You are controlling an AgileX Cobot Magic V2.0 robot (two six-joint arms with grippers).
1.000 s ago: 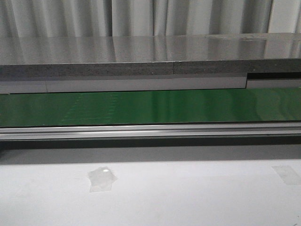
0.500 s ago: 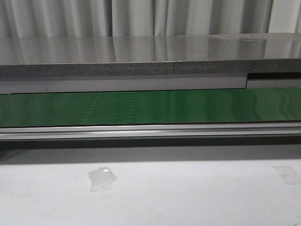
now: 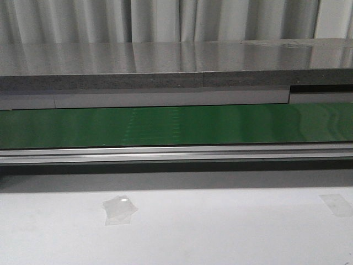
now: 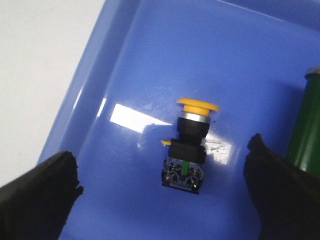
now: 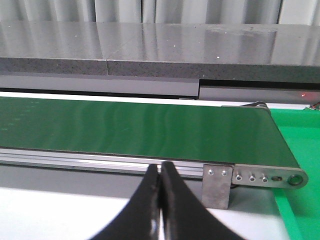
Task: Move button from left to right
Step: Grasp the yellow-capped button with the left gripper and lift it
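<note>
Left wrist view shows you the button [image 4: 186, 145] lying on its side on the floor of a blue tray [image 4: 95, 70], yellow cap pointing away from the camera, black body nearer it. Your left tool [image 4: 165, 187] hangs above it with its two dark fingers [image 4: 40, 192] spread wide, one to each side of the button and touching nothing. The end of the dark green conveyor belt is just beside the far finger, so watch that side as you close. Right wrist view shows your right tool [image 5: 160, 200] with its fingertips pressed together and nothing between them, facing the green conveyor belt [image 5: 140, 130] and its metal end bracket [image 5: 255, 176]. From the front you see only the belt, the grey shelf [image 3: 165, 61] behind it and the white tabletop [image 3: 220, 232] with a scrap of clear tape [image 3: 118, 210]; neither arm shows there. By my reading, the task has barely begun: the button is not yet gripped, and the lift, the carry to the right and the release are all left.
</note>
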